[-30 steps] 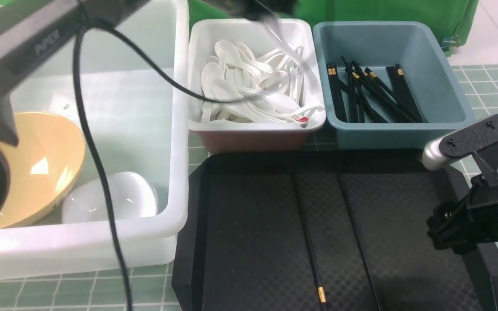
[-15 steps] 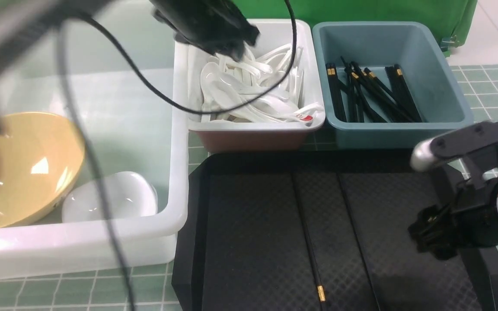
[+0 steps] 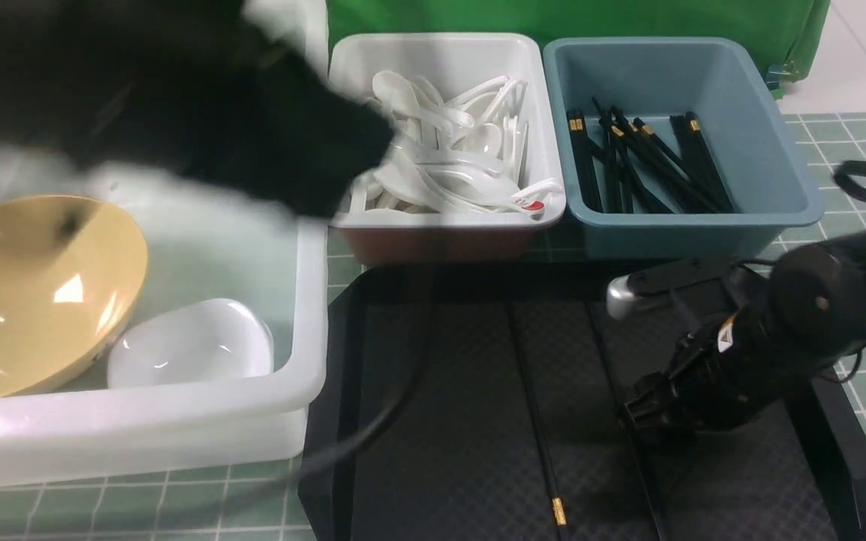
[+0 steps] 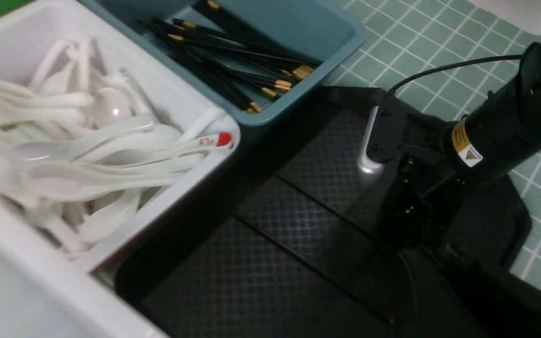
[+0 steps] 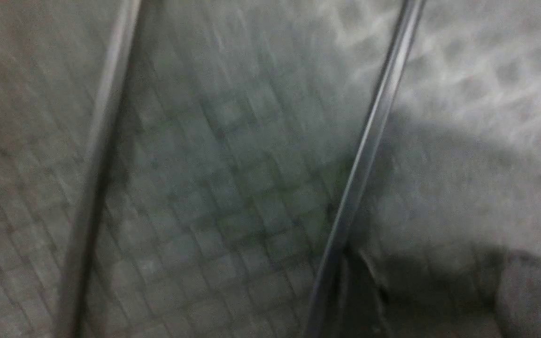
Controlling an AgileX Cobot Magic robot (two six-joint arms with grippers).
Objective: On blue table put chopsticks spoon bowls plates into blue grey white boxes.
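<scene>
Grey-green tiled table (image 3: pixel 839 143), green backdrop (image 3: pixel 628 19), black tray (image 3: pixel 440 421), right fingers (image 3: pixel 647 406) low over it, left fingers (image 3: pixel 350 158) blurred, gaps unreadable.

The mustard bowl (image 3: pixel 34 293), white dish (image 3: pixel 189 342) and spoons (image 3: pixel 455 176) look glossy, smooth; the large tub (image 3: pixel 313 300) is translucent plastic; the black tray (image 3: pixel 440 391) is matt, diamond-textured.

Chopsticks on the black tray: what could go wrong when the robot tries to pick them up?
1. The chopsticks are thin, black and lie flat on the black tray, so the right gripper might miss them or slip off.
2. The two sticks lie apart, so it may catch only one.
3. The cable of the left arm hangs over the tray's edge and might snag there or nudge a stick.
</scene>
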